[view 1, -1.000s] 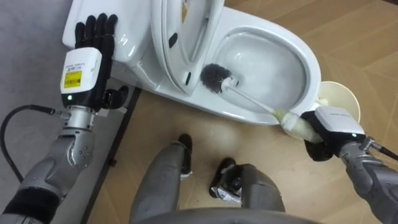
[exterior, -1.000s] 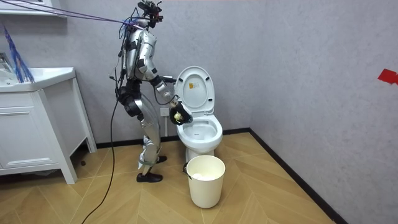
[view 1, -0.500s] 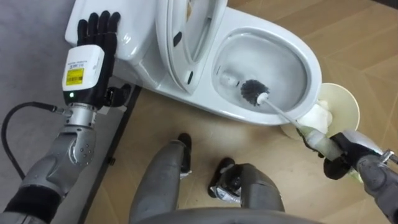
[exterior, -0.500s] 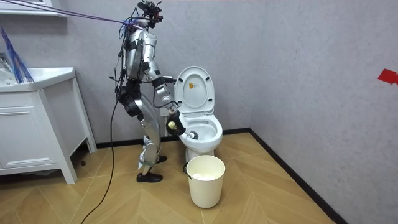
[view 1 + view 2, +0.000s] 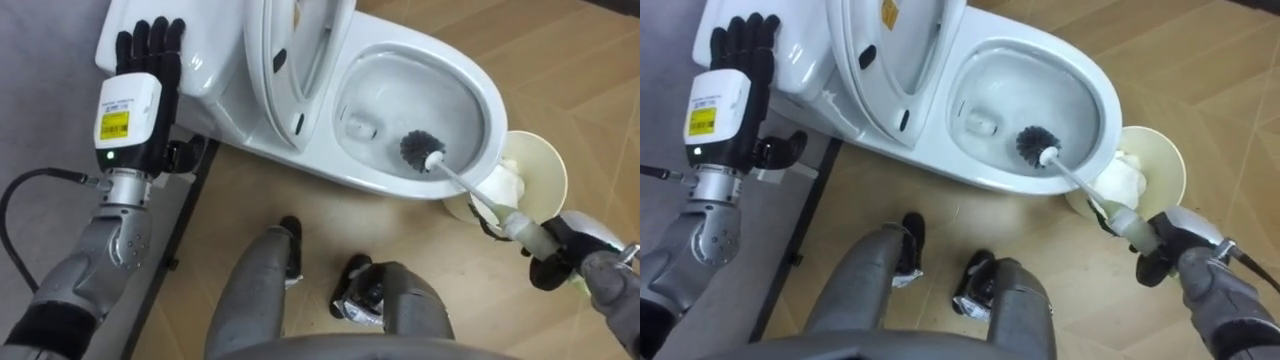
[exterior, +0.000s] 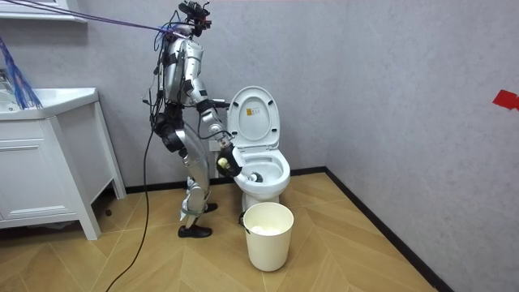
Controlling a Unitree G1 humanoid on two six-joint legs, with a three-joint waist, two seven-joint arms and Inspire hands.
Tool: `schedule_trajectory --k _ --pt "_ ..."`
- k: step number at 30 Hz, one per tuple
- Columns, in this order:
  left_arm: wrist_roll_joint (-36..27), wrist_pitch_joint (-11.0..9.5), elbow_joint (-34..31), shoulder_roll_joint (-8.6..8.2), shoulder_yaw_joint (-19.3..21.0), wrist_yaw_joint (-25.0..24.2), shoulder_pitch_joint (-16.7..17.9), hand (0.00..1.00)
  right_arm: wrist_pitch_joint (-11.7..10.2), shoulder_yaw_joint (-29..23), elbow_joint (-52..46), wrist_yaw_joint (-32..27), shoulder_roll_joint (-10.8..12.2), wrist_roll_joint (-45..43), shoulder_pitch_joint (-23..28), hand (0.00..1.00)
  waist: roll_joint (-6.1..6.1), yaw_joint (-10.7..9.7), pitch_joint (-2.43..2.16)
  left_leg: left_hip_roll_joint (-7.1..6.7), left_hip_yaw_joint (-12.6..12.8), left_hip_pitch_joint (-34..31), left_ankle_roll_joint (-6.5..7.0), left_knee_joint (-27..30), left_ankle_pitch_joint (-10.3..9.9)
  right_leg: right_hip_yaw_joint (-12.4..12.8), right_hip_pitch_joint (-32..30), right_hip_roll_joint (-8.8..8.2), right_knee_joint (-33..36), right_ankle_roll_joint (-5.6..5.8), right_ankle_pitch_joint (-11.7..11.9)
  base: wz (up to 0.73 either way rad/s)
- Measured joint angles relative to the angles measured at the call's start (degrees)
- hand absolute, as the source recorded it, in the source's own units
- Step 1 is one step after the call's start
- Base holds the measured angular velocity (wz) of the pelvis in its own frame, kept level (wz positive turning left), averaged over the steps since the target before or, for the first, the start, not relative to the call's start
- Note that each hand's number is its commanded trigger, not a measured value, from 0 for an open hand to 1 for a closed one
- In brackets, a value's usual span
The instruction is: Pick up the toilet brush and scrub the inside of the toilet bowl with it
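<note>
While the robot stands beside the toilet with the seat raised, its right hand is clenched round the far end of the brush. The long handle therefore slants over the near rim and the bristle head rests low against the toilet's inner wall, where scrubbing appears to be under way. The left hand, fingers straight and holding nothing, rests on top of the tank, probably for balance; a bin stands just beside the toilet, below the handle.
</note>
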Motion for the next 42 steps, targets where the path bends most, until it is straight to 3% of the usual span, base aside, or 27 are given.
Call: schedule_trajectory --k 4,7,9,12,15,17,20,22,25,27,32,38,42 --pt "0.0 -0.2 0.7 0.06 -0.9 0.0 -1.7 0.0 0.0 0.6 0.2 -1.1 -0.2 -7.5 -4.6 1.0 0.61 1.1 0.3 -0.26 0.1 -1.7 0.07 0.8 0.0 0.4 -2.2 -0.58 1.9 -0.18 -0.1 -0.01" --pt "0.0 -0.6 1.2 0.38 -2.1 0.6 -3.8 0.0 -0.4 4.7 -0.3 -2.4 -0.8 -11.2 -10.2 1.0 1.31 2.2 0.59 -0.19 0.0 -3.9 0.14 1.8 0.1 0.4 -4.4 -0.81 3.2 -0.41 -0.3 0.0" --pt "-0.1 -1.8 1.7 0.83 -3.6 1.2 -6.3 0.0 -1.8 8.6 -0.9 -3.8 -2.6 -11.7 -14.3 1.0 1.72 3.9 0.91 -0.39 -0.1 -5.9 0.26 2.6 0.3 0.0 -6.4 -1.41 4.7 -0.66 -0.7 0.11" --pt "-0.1 -2.8 2.0 1.85 -5.9 2.2 -9.2 0.0 0.0 9.8 -1.2 -5.4 -3.7 -12.6 -17.7 1.0 1.57 4.5 1.05 -1.69 -0.8 -7.9 0.36 3.1 0.6 -0.7 -8.4 -3.01 7.0 -0.65 -2.0 0.29" --pt "-1.0 -3.4 2.1 2.36 -6.6 4.6 -10.2 0.0 0.4 11.9 -1.2 -6.3 -5.8 -13.5 -20.9 1.0 1.21 5.0 1.34 -1.67 -0.9 -9.9 0.28 3.8 0.6 -0.7 -10.4 -3.13 7.8 -0.77 -2.3 0.04" --pt "-1.8 -3.9 2.0 2.67 -6.5 5.1 -10.9 0.0 0.6 12.6 -1.2 -6.7 -5.9 -13.3 -22.3 1.0 0.93 5.8 1.5 -1.31 -0.9 -10.9 0.17 4.1 0.6 -0.7 -11.3 -2.75 7.7 -1.0 -2.3 -0.04" --pt "-2.0 -3.9 1.8 4.68 -6.6 6.0 -12.0 0.0 1.0 13.4 -1.2 -7.6 -6.4 -9.8 -24.7 1.0 0.53 5.7 1.74 -1.12 -1.2 -12.5 -0.03 4.6 0.7 -1.0 -12.6 -2.56 8.0 -1.27 -2.3 0.01" --pt "-2.2 -3.8 1.8 4.69 -6.6 7.1 -12.1 0.0 1.3 13.4 -0.6 -8.0 -6.4 -6.2 -25.5 1.0 0.24 5.7 1.92 -1.11 -1.0 -12.8 -0.02 5.0 0.7 -0.7 -13.0 -2.59 8.4 -1.32 -2.3 -0.02" --pt "-2.8 -3.2 1.4 4.79 -6.6 7.9 -12.3 0.0 1.3 13.4 2.0 -10.2 -6.4 1.5 -26.9 1.0 0.03 5.6 2.05 -1.08 -0.9 -13.3 -0.02 5.1 0.7 -0.5 -13.7 -2.62 8.9 -1.43 -2.4 -0.02" --pt "-3.1 -1.6 0.6 5.18 -6.5 8.8 -12.0 0.0 1.2 13.1 2.6 -11.6 -6.4 6.7 -28.3 1.0 -0.64 4.9 2.45 -1.02 0.0 -13.7 0.02 5.1 0.8 0.4 -15.0 -3.01 9.9 -1.58 -2.4 -0.11" --pt "-2.6 1.8 -0.7 5.2 -6.2 9.6 -11.1 0.0 0.2 12.8 5.8 -14.6 -6.0 16.0 -28.4 1.0 -0.59 2.9 2.44 -1.38 0.1 -13.8 0.22 5.3 1.1 0.2 -15.0 -3.48 10.5 -1.6 -2.5 0.04" --pt "-1.0 5.0 -0.7 4.61 -6.5 8.6 -11.9 0.0 0.2 11.3 6.6 -14.7 -5.4 13.1 -27.9 1.0 0.01 2.3 2.48 -1.54 -0.4 -13.9 0.28 5.5 1.4 -0.4 -14.9 -3.77 10.8 -1.68 -2.4 0.03" --pt "-1.2 6.2 -0.3 3.58 -6.8 6.7 -11.6 0.0 1.1 11.5 8.4 -14.6 -4.9 5.7 -27.1 1.0 1.94 3.0 2.51 -1.8 -0.5 -13.7 0.38 5.4 1.5 -0.3 -14.7 -3.97 10.8 -1.59 -2.4 0.0"
